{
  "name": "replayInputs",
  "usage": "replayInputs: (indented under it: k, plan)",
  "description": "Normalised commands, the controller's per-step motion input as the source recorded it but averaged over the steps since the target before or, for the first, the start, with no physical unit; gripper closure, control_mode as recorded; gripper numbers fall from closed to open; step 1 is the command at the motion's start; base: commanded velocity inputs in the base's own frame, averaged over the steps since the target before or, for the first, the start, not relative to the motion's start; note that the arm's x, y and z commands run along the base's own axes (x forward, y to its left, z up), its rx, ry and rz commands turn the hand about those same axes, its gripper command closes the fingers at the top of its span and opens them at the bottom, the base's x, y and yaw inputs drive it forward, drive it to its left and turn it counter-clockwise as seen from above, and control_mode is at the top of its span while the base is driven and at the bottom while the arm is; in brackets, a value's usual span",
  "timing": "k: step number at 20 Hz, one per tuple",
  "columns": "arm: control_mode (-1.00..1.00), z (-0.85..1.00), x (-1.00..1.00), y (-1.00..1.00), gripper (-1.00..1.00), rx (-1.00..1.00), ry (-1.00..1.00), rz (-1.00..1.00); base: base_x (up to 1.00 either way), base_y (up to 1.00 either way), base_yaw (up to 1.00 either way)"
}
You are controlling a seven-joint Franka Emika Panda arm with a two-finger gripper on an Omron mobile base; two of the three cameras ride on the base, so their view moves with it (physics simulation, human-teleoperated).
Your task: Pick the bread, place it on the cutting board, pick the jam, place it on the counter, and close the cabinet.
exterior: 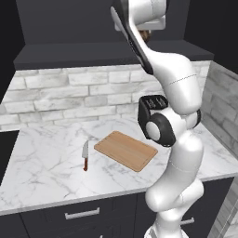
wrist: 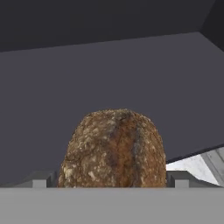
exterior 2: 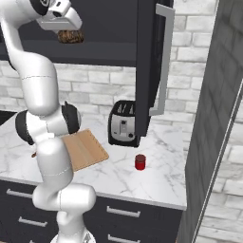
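My tool [exterior 2: 71, 29] is raised up into the open cabinet [exterior 2: 118, 28], and its two fingers are closed on the bread, one on each side, and hold it. The bread hangs between my fingers, lifted above the dark floor of the cabinet; in the right base view I see it as a brown lump [exterior 2: 70, 36] just under my tool. In the hand view its lower part is cut off, but my fingers touch its sides. The cabinet door [exterior 2: 152, 61] stands open, edge-on to the camera, and it hides part of the toaster [exterior 2: 122, 123] behind it. The jam [exterior 2: 140, 162] stands on the table [exterior 2: 156, 175], near the toaster and in front of it. The cutting board [exterior: 125, 150] lies flat on the table with nothing on it, and my arm covers one corner of it. A knife [exterior: 85, 155] with a red handle lies just beside the board.
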Motion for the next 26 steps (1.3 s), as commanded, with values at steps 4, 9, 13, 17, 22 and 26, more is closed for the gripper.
replayInputs:
  k: [4, 9, 13, 17, 22, 26]
  plan:
    - [-1.0, -0.01, -0.76, 0.0, 1.0, 0.0, 0.0, 0.0, 0.0, 0.0, 0.0]
    - [-1.0, -0.13, -0.72, -0.01, 1.0, 0.0, 0.01, 0.0, 0.0, 0.0, 0.0]
    - [-1.0, -0.25, -0.64, 0.0, 1.0, 0.0, 0.02, 0.0, 0.0, 0.0, 0.0]
    - [-1.0, -0.35, -0.61, 0.0, 1.0, 0.0, 0.01, 0.0, 0.0, 0.0, 0.0]
    - [-1.0, -0.47, -0.43, 0.0, 1.0, 0.0, 0.0, 0.0, 0.0, 0.0, 0.0]
    - [-1.0, -0.56, -0.22, 0.0, 1.0, 0.0, 0.0, 0.0, 0.0, 0.0, 0.0]
